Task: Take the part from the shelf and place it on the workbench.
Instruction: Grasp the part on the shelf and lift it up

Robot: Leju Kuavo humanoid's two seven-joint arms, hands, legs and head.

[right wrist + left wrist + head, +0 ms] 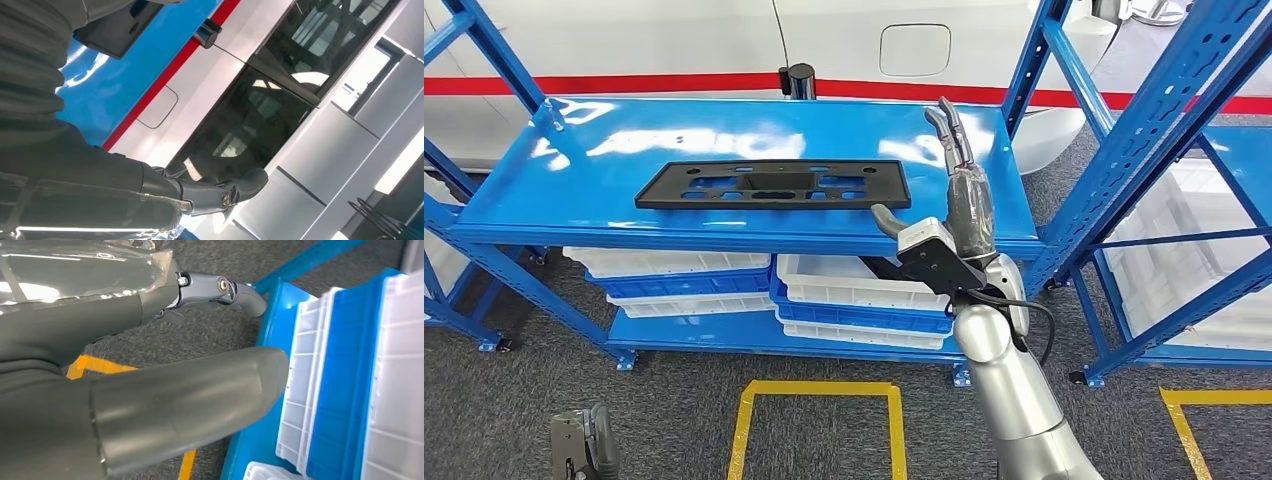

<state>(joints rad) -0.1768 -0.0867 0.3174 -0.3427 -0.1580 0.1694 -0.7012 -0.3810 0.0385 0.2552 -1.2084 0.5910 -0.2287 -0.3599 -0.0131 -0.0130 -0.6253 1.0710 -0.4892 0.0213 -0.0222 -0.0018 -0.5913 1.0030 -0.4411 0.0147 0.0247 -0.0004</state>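
Black plastic is what the part (773,186) looks like: a long flat frame with cut-outs, laid flat on the top board of the blue shelf (574,215), roughly in the middle and a bit towards the near edge. Nothing is gripped yet. The right hand (959,190) is held up over the right end of that board, just right of the part and not touching it, with the fingers (948,128) stretched out straight and close together, pointing to the far side, and the thumb (885,220) stuck out to the left; nothing is held in it. The left hand (584,440) is seen low at the near left, hanging over the grey floor; in the left wrist view its thumb (190,405) and one finger (220,290) are apart with nothing between them. White and blue bins (854,300) are stacked on the lower board. Yellow floor tape (819,392) is marked out in front of the shelf, and a white vehicle with a red stripe (624,82) is parked behind it.
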